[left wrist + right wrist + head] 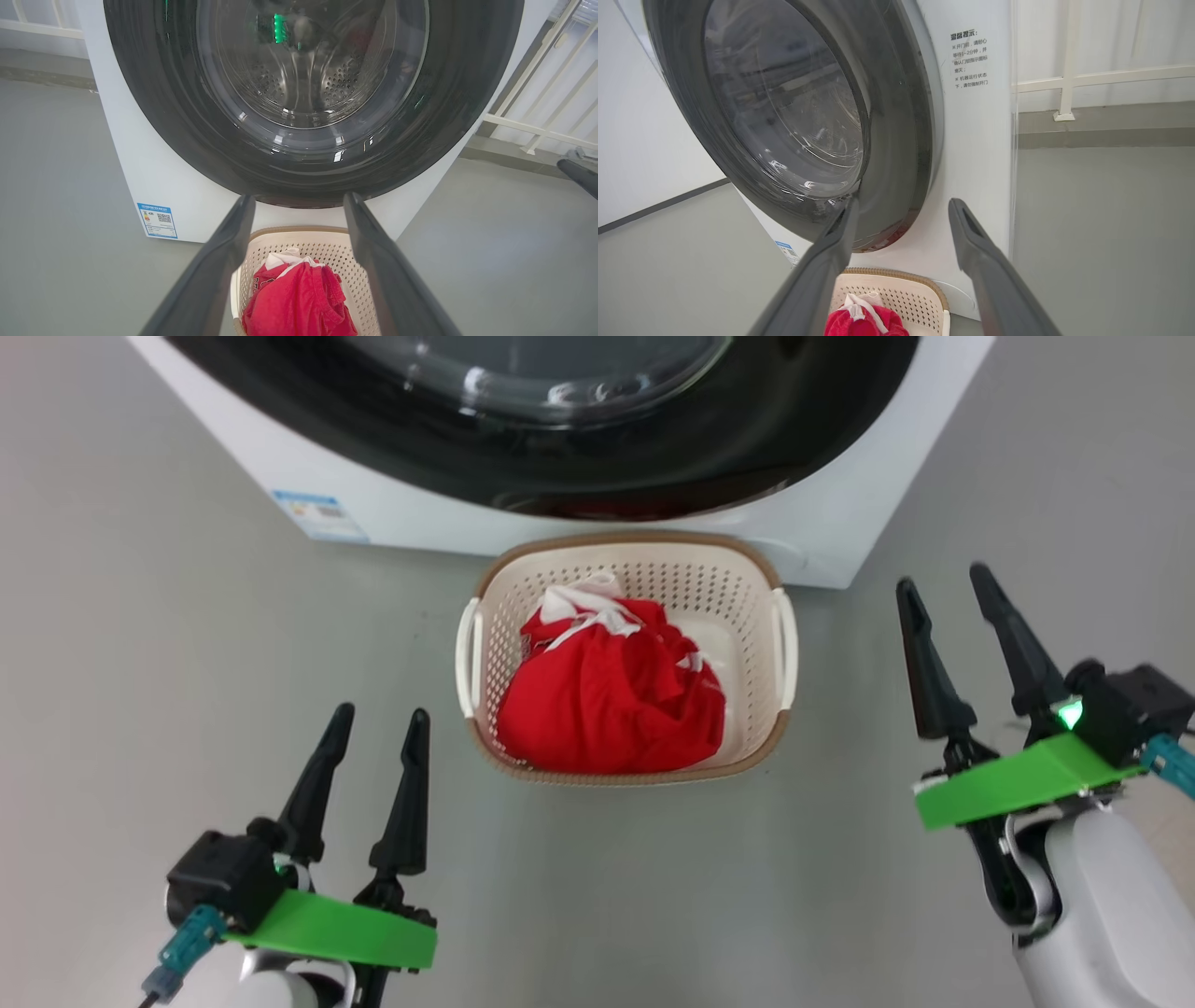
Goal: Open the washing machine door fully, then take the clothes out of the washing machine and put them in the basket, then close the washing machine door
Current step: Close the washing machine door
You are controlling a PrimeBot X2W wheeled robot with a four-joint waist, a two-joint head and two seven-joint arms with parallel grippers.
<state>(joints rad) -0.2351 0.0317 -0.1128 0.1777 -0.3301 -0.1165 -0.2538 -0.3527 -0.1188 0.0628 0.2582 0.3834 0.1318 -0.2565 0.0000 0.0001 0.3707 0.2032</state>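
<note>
Washing machine door point(163, 140) looks shut, clothes point(607, 700) in basket point(635, 538); left end effector point(383, 712) and right end effector point(941, 576), both released, should press its rim only if unlatched.

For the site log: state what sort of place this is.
Likely a laundry corner or a test room: a white front-loading washer stands on a plain grey floor, a basket of red clothes before it, and a white railing beyond.
</note>
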